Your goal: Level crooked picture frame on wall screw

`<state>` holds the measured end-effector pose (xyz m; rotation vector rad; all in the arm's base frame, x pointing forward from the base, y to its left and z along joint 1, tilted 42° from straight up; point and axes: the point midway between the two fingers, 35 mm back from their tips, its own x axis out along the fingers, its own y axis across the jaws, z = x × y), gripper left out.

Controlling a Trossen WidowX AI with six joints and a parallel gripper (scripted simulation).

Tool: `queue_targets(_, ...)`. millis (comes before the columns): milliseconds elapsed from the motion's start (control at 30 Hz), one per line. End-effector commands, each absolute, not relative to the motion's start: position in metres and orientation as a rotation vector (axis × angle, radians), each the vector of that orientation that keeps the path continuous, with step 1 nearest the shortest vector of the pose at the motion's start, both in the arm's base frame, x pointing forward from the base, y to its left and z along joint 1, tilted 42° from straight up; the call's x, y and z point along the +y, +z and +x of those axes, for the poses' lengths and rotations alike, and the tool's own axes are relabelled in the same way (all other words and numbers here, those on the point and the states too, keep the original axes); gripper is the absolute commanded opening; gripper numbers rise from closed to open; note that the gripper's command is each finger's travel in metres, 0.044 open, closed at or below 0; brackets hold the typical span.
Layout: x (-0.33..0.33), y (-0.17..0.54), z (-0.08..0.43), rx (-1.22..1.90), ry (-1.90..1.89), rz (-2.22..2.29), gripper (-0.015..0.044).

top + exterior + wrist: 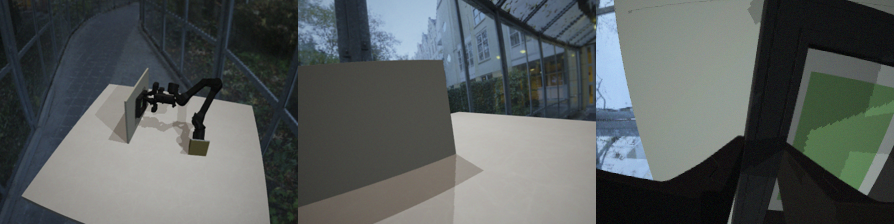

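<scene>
Black picture frame [138,108] [773,90] gripped at its side bar by the tool [146,98] [760,145], presumably for lifting off its notch

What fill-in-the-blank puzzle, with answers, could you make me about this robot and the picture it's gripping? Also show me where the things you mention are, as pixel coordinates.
The picture inside the frame [138,108] [771,75] is coloured ____.
The fingers are closed on one side of the ____.
From the exterior view, the upright panel [131,113] [375,119] hides the robot's ____.
The small block at the arm's [211,83] foot has a ____ front.

Missing words, in order: green; frame; arm; yellowish
</scene>
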<state>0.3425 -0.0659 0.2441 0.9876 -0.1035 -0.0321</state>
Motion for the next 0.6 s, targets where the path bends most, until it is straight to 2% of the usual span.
queue_targets(0,-0.0642,0.2469,0.3427,-0.107,-0.028,0.983,0.0)
queue_targets(567,-0.0611,0.2516,0.3426,-0.107,-0.028,0.983,0.0)
